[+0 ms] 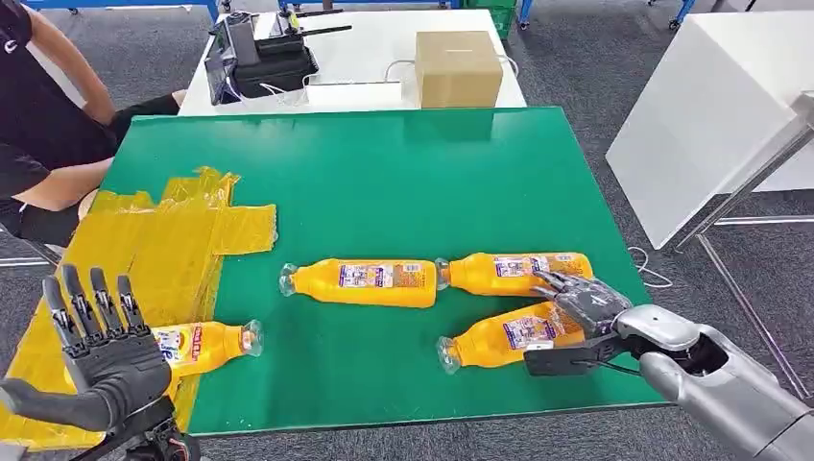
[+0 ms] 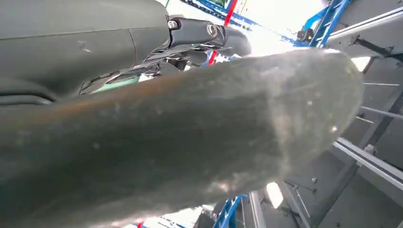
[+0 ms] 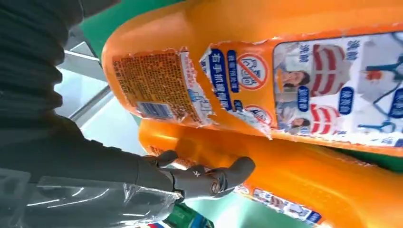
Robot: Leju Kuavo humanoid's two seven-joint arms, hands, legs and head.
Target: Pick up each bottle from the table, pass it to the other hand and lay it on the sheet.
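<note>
Right hand (image 1: 576, 305) covers near bottle's (image 1: 504, 338) base, grip unclear; left hand (image 1: 107, 348) open, hiding bottle (image 1: 206, 344) end on yellow sheet (image 1: 163, 245); green table (image 1: 403, 173).

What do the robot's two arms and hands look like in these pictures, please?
The right arm is a smooth silver-grey shell with rounded segments and a dark gap at the wrist joint. The right hand and left hand are dark grey to black, with slim segmented fingers and a thicker thumb. The left wrist view shows small silver screws.
</note>
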